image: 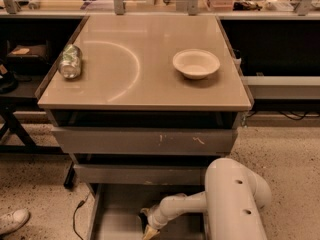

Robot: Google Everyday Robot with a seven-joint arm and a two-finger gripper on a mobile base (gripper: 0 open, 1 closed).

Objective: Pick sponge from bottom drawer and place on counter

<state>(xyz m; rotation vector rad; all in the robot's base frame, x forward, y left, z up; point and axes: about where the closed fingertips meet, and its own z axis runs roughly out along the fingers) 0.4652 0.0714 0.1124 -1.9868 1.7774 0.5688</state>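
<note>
The bottom drawer (pixel 117 209) is pulled open below the two grey drawer fronts, and its flat grey floor shows. My gripper (pixel 148 225) reaches down into it from the white arm (pixel 180 206) at the lower right, close to the picture's bottom edge. A small pale yellow piece (pixel 151 231) shows at the gripper's tip; it is the gripper's own finger, and no green sponge top shows. The beige counter (pixel 145 79) lies above, with a faint curved reflection.
A white bowl (pixel 196 63) stands on the counter's right side and a crushed silver can (pixel 70 62) lies at its left edge. The robot's white body (pixel 235 199) fills the lower right. A shoe (pixel 12 220) and a cable (pixel 76 214) lie on the floor to the left.
</note>
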